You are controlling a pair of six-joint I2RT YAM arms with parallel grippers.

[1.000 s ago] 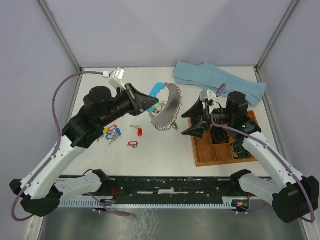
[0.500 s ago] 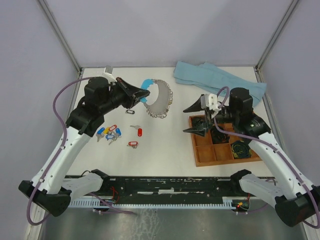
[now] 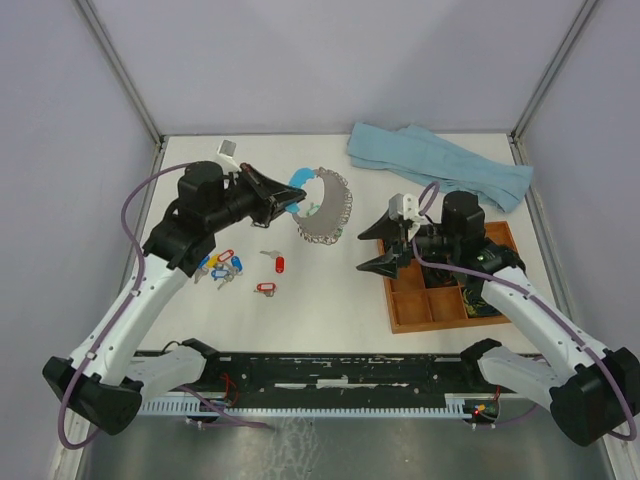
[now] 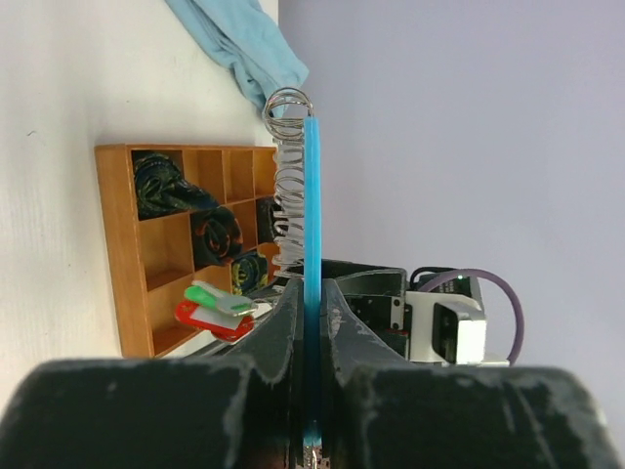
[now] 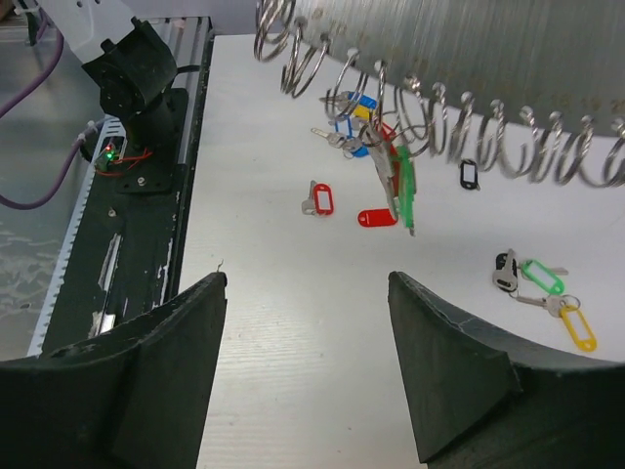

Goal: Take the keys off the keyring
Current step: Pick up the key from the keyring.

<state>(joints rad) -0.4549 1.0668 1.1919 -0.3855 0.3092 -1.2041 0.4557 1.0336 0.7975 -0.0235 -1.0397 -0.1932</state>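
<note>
Over the last second the right gripper (image 3: 373,249) has barely moved, staying by the tray (image 3: 400,300) and facing the keyring (image 3: 338,210), its fingers wide apart and holding nothing. The left gripper (image 3: 293,204) pinches the ring's blue arc, holding it aloft. Several keys (image 3: 222,265) lie loose on the table (image 3: 330,300); seemingly two, green and red, remain hanging on the ring.

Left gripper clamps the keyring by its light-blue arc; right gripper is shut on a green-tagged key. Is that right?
Not quite. The left gripper does clamp the keyring by its light-blue arc, but the right wrist view shows the right gripper open and holding nothing; the green-tagged key hangs from the ring.
</note>
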